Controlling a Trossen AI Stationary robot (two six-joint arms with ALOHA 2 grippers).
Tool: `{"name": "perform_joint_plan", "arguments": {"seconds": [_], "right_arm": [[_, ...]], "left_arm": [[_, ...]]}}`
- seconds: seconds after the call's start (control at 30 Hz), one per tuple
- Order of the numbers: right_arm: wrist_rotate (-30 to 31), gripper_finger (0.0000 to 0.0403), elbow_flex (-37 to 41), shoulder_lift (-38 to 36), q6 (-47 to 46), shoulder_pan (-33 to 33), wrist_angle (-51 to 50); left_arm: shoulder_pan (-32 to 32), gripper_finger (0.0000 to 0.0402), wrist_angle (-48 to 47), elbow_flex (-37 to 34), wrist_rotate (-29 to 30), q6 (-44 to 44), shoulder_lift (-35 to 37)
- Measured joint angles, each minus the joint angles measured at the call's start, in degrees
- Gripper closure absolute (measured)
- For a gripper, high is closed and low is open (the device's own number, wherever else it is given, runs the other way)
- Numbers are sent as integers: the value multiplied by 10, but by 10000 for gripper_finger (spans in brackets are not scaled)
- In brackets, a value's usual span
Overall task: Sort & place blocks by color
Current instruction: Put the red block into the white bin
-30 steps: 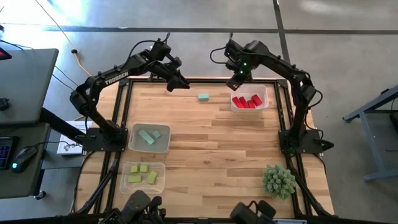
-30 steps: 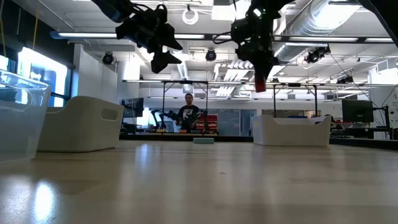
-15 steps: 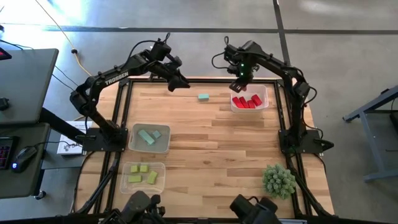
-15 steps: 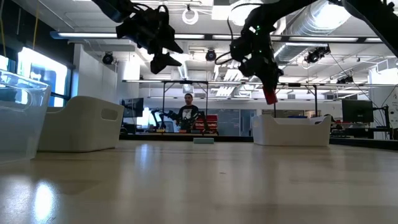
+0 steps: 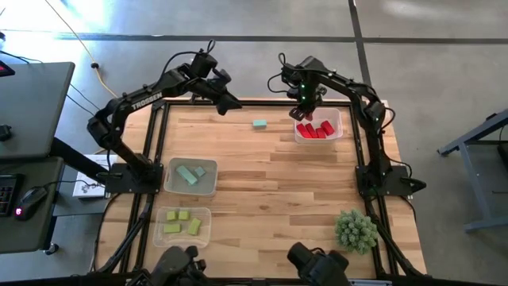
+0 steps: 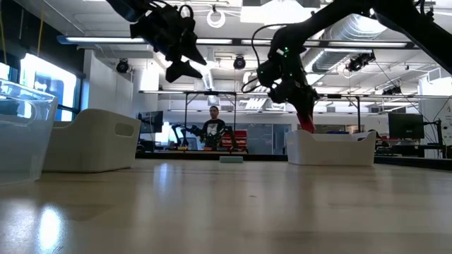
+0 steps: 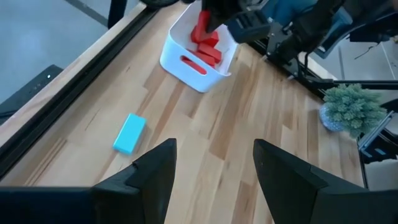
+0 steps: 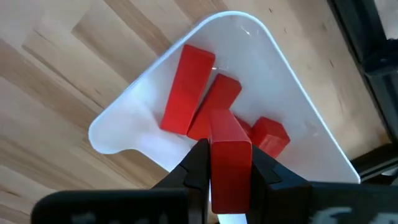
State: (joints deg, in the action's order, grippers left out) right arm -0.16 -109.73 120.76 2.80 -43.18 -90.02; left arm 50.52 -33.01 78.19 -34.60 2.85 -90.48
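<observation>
The right gripper [image 8: 231,163] is clamped on a red bar [image 8: 231,158] and hangs just above the white tray [image 5: 337,117] at the far right of the table [image 5: 270,183]. The bar is held upright, its lower end pointing at the red blocks [image 5: 315,129] already lying in that tray.

Risk, as I judge it: the tray is crowded. A release from this height could land the bar on end on the pile, and it may topple toward the rim or bounce out onto the wood. The gripper stands nearer the tray's inner edge than its middle, which adds to that risk. A descent too deep would press the bar onto the blocks beneath and could shove the light tray.

The left gripper [image 7: 212,168] waits with its fingers spread and empty, above the far left part of the table. One teal block [image 5: 259,124] lies loose on the wood between the two arms, not yet sorted.

Condition of the goods: the held bar is a plain, smooth, bright red piece with crisp edges. Teal blocks [image 5: 189,174] sit in a tray [image 5: 171,187] on the left, with yellow-green blocks [image 5: 181,221] in the tray [image 5: 205,235] nearer the front.
</observation>
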Motion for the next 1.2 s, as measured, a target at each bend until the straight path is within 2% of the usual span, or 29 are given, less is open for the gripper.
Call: {"name": "perform_joint_plan", "arguments": {"seconds": [0.27, 0.43, 0.6, 0.83, 0.97, 1.2], "right_arm": [[-14, 366, 4, 4, -4, -13, 1], [-20, 366, 76, 3, -13, -32, 0], [1, 366, 150, 4, -19, -35, 0], [12, 364, 181, 4, -18, -29, 21], [13, 343, 172, 4, -14, -29, 27], [34, 280, 140, 4, 2, -29, 27]], "left_arm": [[0, 200, 0, 0, 4, -15, 31], [0, 200, 0, 0, 6, -15, 43], [0, 200, 1, 0, 6, -16, 43], [0, 200, 1, 0, 8, -35, 43], [0, 200, 1, 0, 8, -35, 43], [0, 200, 2, 0, 8, -35, 43]]}}
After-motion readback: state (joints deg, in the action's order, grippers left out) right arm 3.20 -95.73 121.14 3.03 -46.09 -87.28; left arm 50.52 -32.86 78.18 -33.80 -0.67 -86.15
